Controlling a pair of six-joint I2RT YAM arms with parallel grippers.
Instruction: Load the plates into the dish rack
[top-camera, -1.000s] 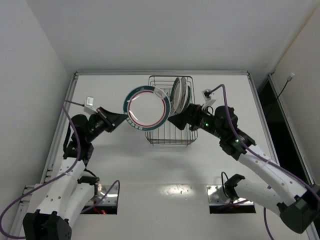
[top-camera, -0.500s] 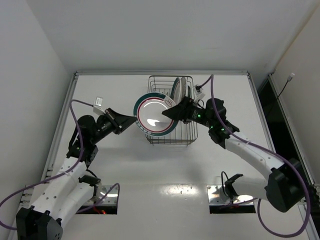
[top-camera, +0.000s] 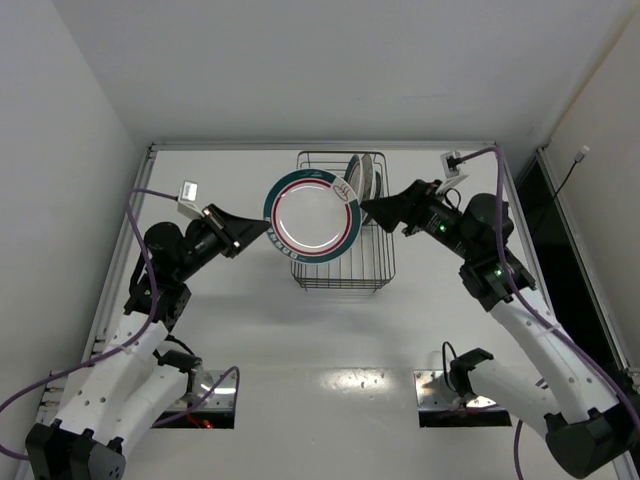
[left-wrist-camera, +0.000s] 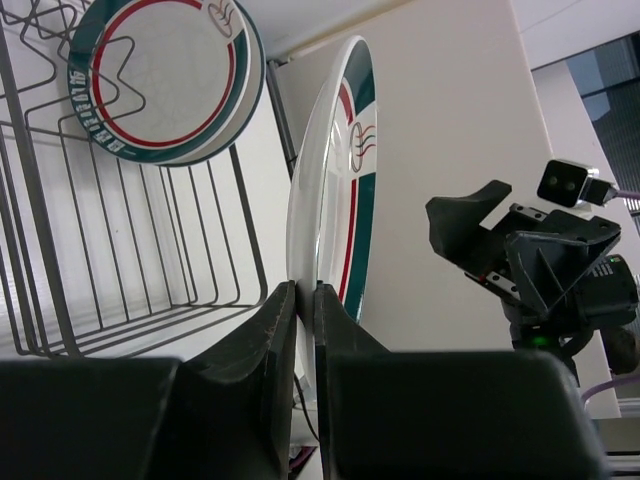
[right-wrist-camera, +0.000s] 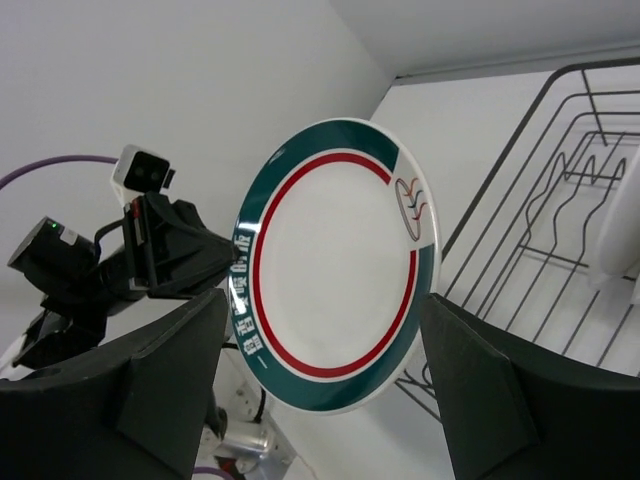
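Observation:
A white plate with a teal rim and red ring (top-camera: 313, 215) hangs upright over the left side of the dish rack (top-camera: 345, 272). My left gripper (top-camera: 262, 228) is shut on its left rim; the left wrist view shows the plate (left-wrist-camera: 335, 190) edge-on, pinched between the fingers (left-wrist-camera: 270, 340). My right gripper (top-camera: 370, 208) stands open just right of the plate's edge, not touching it. In the right wrist view the plate (right-wrist-camera: 335, 265) faces me beyond the wide-apart fingers (right-wrist-camera: 170, 380). Other plates (top-camera: 360, 180) stand in the rack's far end, more than one being banded (left-wrist-camera: 165, 80).
The rack's wire tines (left-wrist-camera: 150, 250) and side wall (right-wrist-camera: 560, 200) lie close beside the held plate. Raised rails (top-camera: 150, 200) edge the white table. The two arm bases (top-camera: 455, 385) sit at the near edge, with cables trailing.
The left gripper has carried the plate right, over the rack, then raised it a little and turned it. The right gripper reached in to the plate's edge, then drew back to the right.

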